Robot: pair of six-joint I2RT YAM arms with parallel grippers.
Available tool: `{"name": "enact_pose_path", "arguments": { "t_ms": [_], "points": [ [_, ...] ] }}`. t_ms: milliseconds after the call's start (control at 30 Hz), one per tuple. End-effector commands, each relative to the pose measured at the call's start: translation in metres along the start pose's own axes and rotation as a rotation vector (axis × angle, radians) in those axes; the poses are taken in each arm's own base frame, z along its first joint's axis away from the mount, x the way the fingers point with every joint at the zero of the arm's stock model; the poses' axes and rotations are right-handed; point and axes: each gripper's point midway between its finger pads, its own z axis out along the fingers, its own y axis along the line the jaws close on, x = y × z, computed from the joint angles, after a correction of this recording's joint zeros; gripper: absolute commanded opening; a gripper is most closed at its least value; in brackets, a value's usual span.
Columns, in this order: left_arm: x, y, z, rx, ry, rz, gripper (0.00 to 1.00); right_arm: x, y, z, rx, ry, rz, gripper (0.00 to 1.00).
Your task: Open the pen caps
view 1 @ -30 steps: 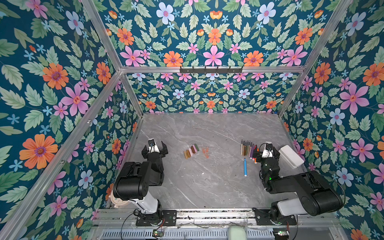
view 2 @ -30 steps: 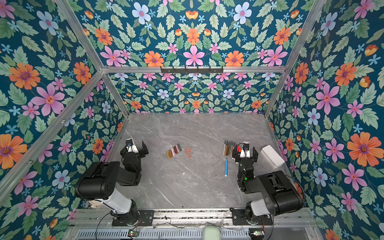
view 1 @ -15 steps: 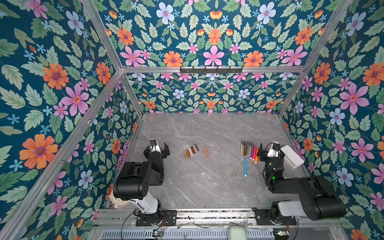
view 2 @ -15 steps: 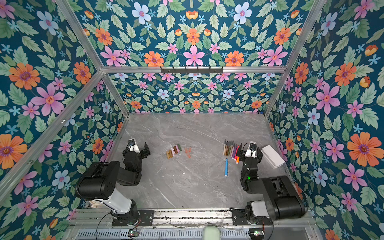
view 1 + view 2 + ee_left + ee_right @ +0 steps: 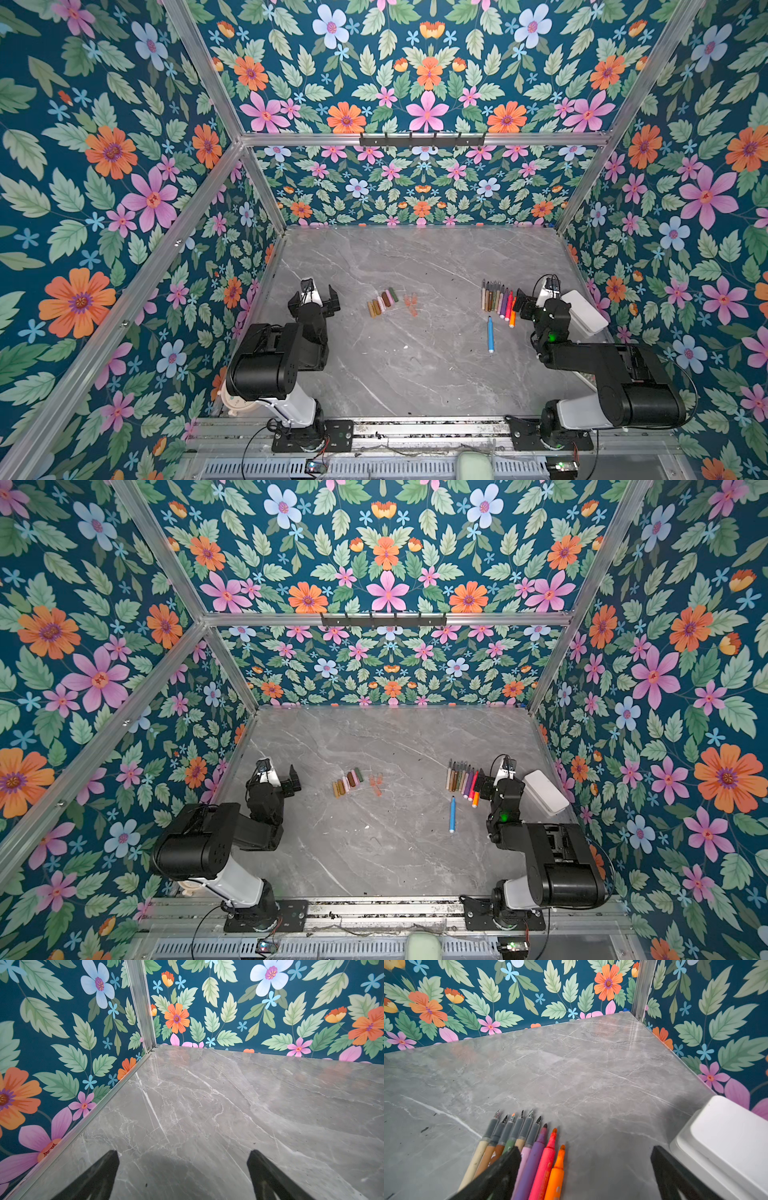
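The pen caps [image 5: 382, 301] [image 5: 347, 781] lie in a short row mid-table: gold, brown, pink and green, with translucent orange ones [image 5: 411, 304] beside them. Several uncapped pens [image 5: 498, 300] [image 5: 462, 780] [image 5: 519, 1147] lie side by side, tips toward the back wall. A blue pen [image 5: 490, 334] [image 5: 452, 814] lies alone in front of them. My right gripper [image 5: 540, 307] [image 5: 500, 786] [image 5: 585, 1150] is open and empty, one finger over the row of pens and the other by the white box. My left gripper [image 5: 314, 301] [image 5: 277, 781] [image 5: 182, 1154] hangs open and empty over bare table, left of the caps.
A white box [image 5: 584, 311] [image 5: 546, 791] [image 5: 726, 1147] stands against the right wall, close to my right gripper. Flowered walls close in the grey marble table [image 5: 415, 257] on three sides.
My right gripper has shifted right, off the ends of the pink and orange pens and toward the white box. The left arm has moved only slightly.
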Motion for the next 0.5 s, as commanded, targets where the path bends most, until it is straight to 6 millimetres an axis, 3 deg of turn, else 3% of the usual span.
{"name": "enact_pose_path", "arguments": {
  "t_ms": [0, 467],
  "points": [
    [-0.0048, -0.0003, -0.0001, 0.001, -0.017, 0.002, 1.0, -0.001, 0.0033, 0.0004, -0.015, 0.0, 0.005, 0.98],
    [-0.0048, 0.0, 0.0, 0.0, -0.017, 0.003, 1.0, -0.0001, 0.0073, 0.0017, -0.019, 0.01, -0.015, 0.98]
  ]
}}
